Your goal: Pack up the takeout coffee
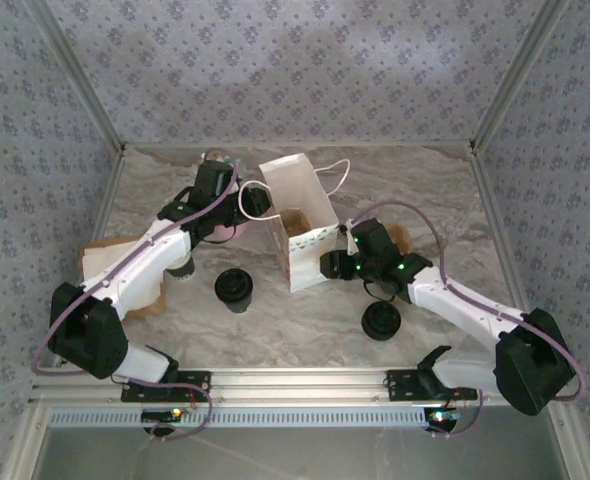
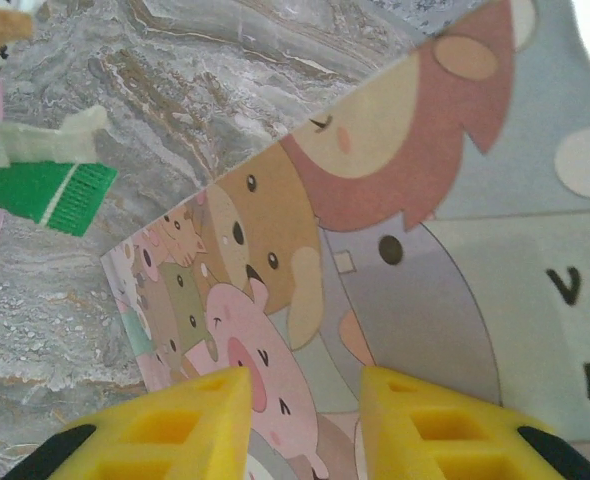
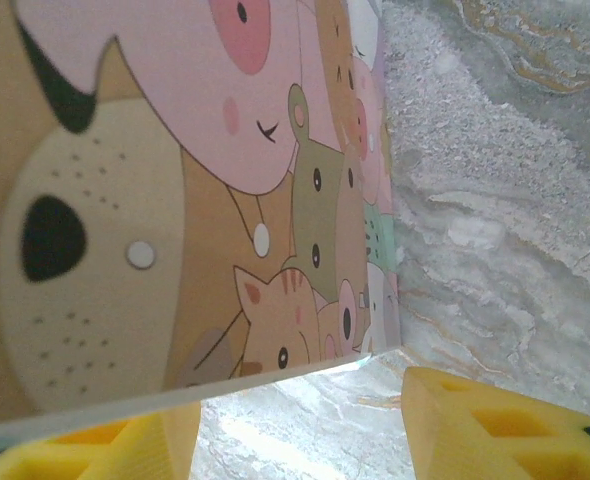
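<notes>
The takeout coffee (image 1: 235, 290), a small cup under a black lid, stands on the marble table in front of the white paper bag's left side. The bag (image 1: 297, 225) stands open at mid-table, with cartoon animals printed on its sides (image 2: 395, 250) (image 3: 175, 200). My left gripper (image 1: 247, 205) (image 2: 305, 385) hovers at the bag's left wall near a handle, its yellow fingers apart over the printed face. My right gripper (image 1: 333, 263) (image 3: 300, 400) is at the bag's right front corner. It is open, and the bag's edge crosses in front of its left finger (image 3: 155, 440).
A black round stack of lids (image 1: 381, 322) lies close in front of the right gripper. Cream cups (image 1: 180, 268) stand under my left arm beside a brown cardboard sheet (image 1: 100, 262). A green and white object (image 2: 60, 190) lies left of the bag. Patterned walls close in the table.
</notes>
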Available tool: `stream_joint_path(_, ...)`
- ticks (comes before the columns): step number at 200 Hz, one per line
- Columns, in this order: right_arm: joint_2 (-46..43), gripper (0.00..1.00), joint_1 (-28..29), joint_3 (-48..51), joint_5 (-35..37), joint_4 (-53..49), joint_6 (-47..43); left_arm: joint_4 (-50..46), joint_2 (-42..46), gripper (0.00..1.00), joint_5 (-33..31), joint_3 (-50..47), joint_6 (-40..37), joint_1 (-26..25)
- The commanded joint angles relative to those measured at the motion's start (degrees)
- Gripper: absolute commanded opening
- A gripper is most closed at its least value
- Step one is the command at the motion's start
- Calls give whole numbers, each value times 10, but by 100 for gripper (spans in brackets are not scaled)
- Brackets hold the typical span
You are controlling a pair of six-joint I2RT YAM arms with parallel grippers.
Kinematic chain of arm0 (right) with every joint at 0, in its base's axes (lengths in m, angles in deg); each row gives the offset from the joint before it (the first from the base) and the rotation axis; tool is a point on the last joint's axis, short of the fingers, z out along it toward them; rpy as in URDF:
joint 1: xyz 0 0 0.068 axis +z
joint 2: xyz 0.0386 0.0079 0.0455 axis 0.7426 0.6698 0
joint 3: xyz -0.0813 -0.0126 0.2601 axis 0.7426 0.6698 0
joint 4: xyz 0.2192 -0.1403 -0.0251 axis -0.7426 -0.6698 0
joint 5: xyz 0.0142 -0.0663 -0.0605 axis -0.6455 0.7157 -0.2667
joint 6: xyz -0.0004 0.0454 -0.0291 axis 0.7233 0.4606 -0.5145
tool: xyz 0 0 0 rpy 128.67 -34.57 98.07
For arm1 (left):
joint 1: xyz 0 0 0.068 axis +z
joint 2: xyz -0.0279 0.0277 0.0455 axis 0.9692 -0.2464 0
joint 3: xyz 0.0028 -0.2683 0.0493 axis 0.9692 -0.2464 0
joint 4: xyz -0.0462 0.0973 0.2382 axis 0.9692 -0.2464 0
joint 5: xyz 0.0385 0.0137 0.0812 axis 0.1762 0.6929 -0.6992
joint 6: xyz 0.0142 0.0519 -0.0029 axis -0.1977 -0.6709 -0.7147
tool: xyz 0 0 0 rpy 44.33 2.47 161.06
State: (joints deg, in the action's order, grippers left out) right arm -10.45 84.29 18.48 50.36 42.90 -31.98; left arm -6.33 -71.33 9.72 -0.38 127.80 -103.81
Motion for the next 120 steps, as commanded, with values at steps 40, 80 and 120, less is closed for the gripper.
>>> stream_joint_path(40,-63,66,11,-16,-5,-53,12,-40,97,45,-5,-14,-4,3)
stream_joint_path(80,-107,70,54,-16,26,-110,34,-81,180,58,-9,-46,-5,20)
stream_joint_path(120,-165,74,130,-22,83,-190,58,-157,294,74,-8,-72,-9,54)
